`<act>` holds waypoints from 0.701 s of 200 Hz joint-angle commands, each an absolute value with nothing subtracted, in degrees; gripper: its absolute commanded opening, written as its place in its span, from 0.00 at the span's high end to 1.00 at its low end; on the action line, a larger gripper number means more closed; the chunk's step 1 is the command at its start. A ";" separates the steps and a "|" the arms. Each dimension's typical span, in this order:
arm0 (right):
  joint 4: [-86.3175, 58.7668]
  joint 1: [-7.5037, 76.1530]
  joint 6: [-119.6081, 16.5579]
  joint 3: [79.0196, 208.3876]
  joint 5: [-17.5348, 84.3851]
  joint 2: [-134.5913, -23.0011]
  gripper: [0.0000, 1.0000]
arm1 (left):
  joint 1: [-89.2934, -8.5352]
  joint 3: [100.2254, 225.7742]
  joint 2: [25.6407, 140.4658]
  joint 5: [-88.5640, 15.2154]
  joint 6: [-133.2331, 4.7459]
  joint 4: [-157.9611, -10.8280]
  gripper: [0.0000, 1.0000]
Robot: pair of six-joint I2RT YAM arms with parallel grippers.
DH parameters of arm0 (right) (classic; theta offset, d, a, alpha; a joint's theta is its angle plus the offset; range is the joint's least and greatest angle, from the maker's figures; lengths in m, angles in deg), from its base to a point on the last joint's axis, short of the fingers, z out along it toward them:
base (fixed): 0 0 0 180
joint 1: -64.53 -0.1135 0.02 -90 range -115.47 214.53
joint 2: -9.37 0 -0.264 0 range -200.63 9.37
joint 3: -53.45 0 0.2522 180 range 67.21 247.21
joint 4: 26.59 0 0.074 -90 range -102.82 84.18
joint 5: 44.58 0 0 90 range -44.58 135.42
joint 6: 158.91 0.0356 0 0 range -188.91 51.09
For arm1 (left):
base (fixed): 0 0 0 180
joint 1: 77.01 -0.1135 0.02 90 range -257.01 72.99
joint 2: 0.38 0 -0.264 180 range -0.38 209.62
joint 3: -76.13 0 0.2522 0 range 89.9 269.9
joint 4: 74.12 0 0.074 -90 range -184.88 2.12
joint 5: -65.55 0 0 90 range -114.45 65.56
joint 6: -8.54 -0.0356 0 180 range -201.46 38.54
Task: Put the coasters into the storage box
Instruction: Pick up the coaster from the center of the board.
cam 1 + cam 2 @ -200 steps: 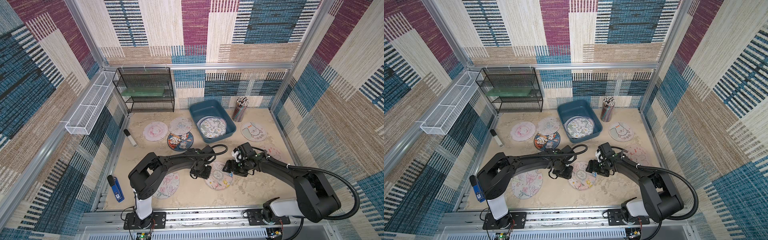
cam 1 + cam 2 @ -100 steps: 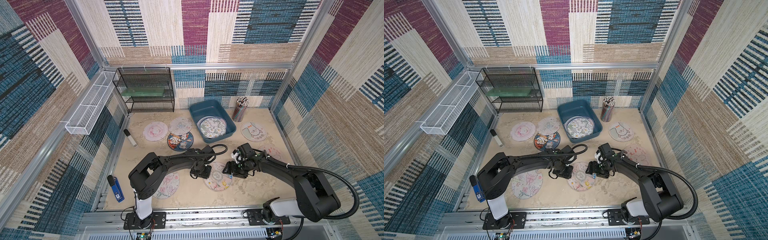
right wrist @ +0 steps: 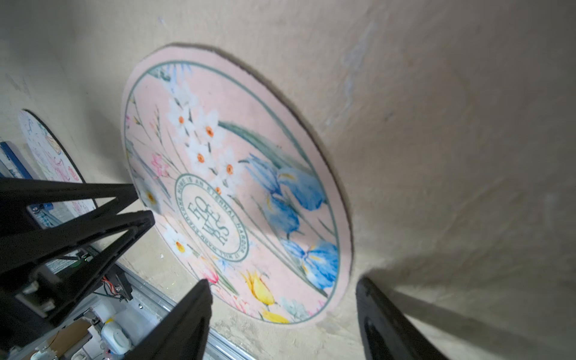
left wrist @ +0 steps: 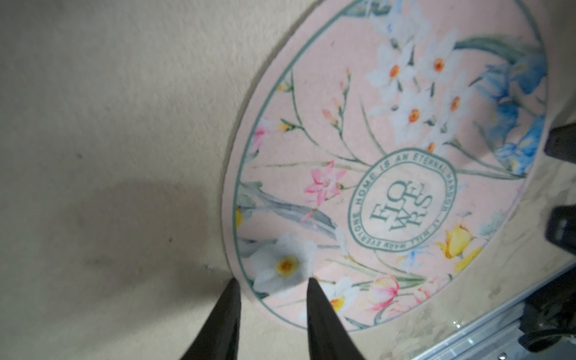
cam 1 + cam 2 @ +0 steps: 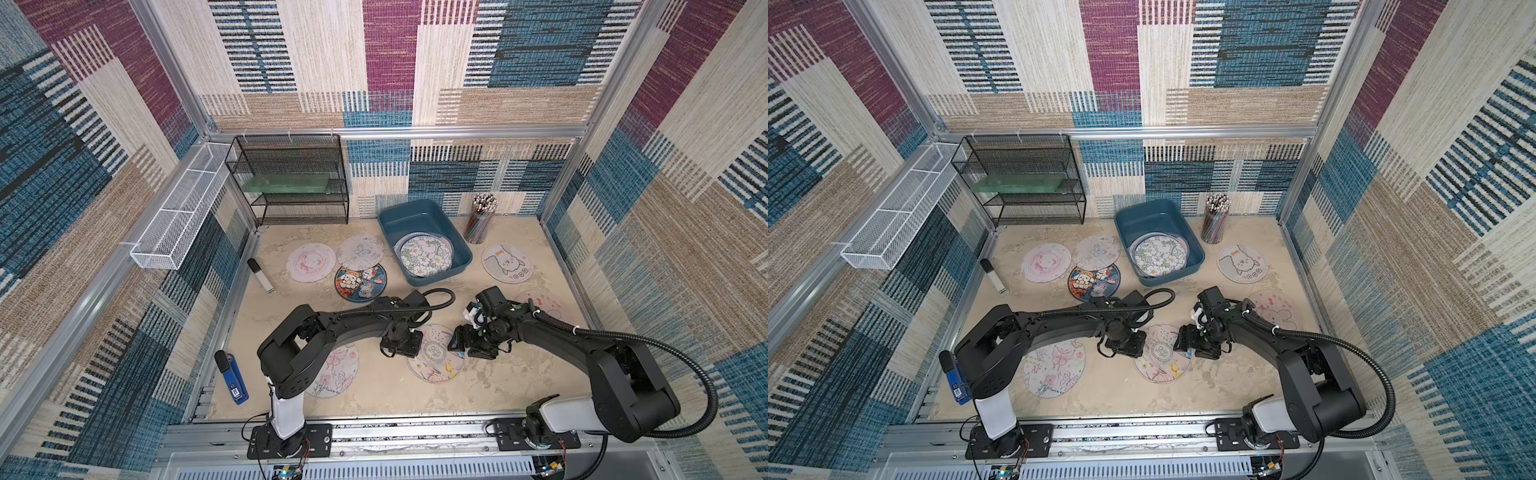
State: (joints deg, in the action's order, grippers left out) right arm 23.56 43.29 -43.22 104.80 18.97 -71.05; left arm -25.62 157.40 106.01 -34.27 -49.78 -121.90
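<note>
A: End effectors first. The left gripper (image 4: pixel 271 291) has its jaws a narrow way apart and holds nothing. One fingertip is over the bare table (image 4: pixel 109 156), its partner over the rim of the flower coaster (image 4: pixel 389 187). And the right gripper (image 3: pixel 283 283)?
B: Jaws wide, empty, straddling the rim on the far side of the same coaster. It lies flat between the two grippers, near the front of the table.
A: Step in hand, as I read it: getting an edge of this thin mat up off the surface. The next move calls for a finger under the rim while the other arm steadies it, then a carry to the box (image 5: pixel 411 224) at the back, well apart from here.
B: Count. Seven coasters on the table in both top views:
- the flower coaster
- the butterfly coaster (image 5: pixel 336 370), partly under the left arm
- the pink coaster (image 5: pixel 311 262)
- the pale coaster (image 5: pixel 360 251), overlapping the edge of the dark blue coaster (image 5: pixel 360 284)
- the dog coaster (image 5: pixel 507 262)
- the faint coaster (image 5: pixel 542 301), beside the right arm
A: In the box?
B: A white-blossom coaster (image 5: pixel 424 255) on top, with more rims showing beneath — how many, I cannot tell. One box.
</note>
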 commanded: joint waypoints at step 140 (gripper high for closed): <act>19.56 43.13 -35.23 102.36 19.10 -71.01 0.24 | -25.55 156.82 107.47 -36.93 -51.21 -121.98 0.65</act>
